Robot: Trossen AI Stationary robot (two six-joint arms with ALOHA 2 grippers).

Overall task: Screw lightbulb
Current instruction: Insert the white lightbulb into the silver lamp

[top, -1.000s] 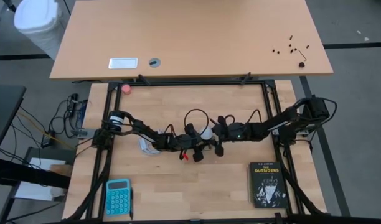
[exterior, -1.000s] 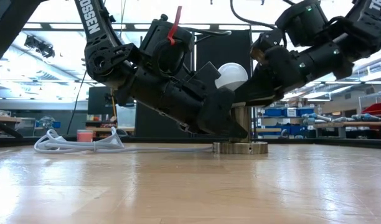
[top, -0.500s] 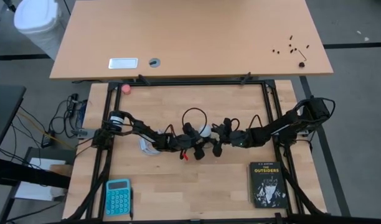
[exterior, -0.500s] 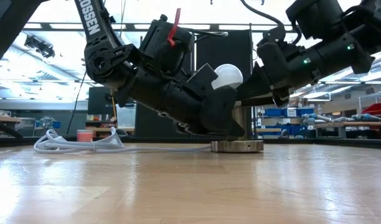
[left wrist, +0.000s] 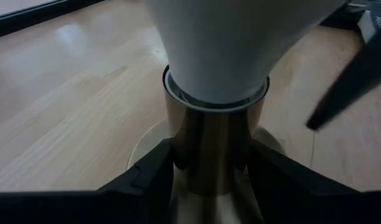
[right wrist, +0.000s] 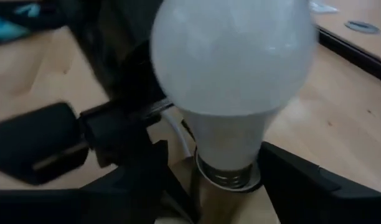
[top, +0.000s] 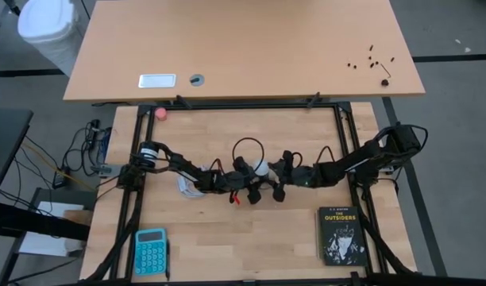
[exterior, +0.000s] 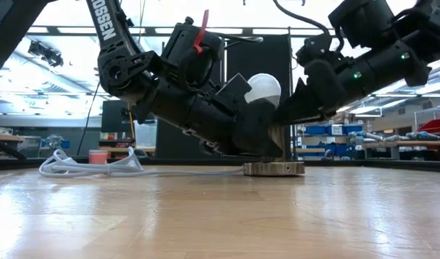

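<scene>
The white lightbulb (exterior: 262,88) stands upright with its screw base in the brass socket (left wrist: 209,143), near the table's middle (top: 261,167). The socket's round base disc (exterior: 274,168) rests flat on the wooden table. My left gripper (left wrist: 209,174) comes from the table's left and is shut on the socket's stem. My right gripper (right wrist: 221,168) comes from the right and is open. Its fingers stand on either side of the bulb's neck (right wrist: 231,146), with a gap showing beside one finger. The socket's white cord (exterior: 90,167) trails away to the left. My left gripper pinches the socket's brass stem (left wrist: 206,155) between its two fingers, just below the bulb's collar. The fingers slant down from the table's left and lie across the upright stem. The socket stands upright, its base disc on the table.
A black book (top: 340,235) lies at the near right and a blue calculator (top: 151,251) at the near left. A pink cylinder (top: 160,113) sits at the far left corner. The cord lies coiled on the table left of the socket (top: 186,184).
My right arm's wrist has swung sideways around the bulb, a little toward the table's near edge, while its fingers stayed at the bulb's neck. It is still moving a little. The bulb and socket remain upright in my left gripper's hold.
</scene>
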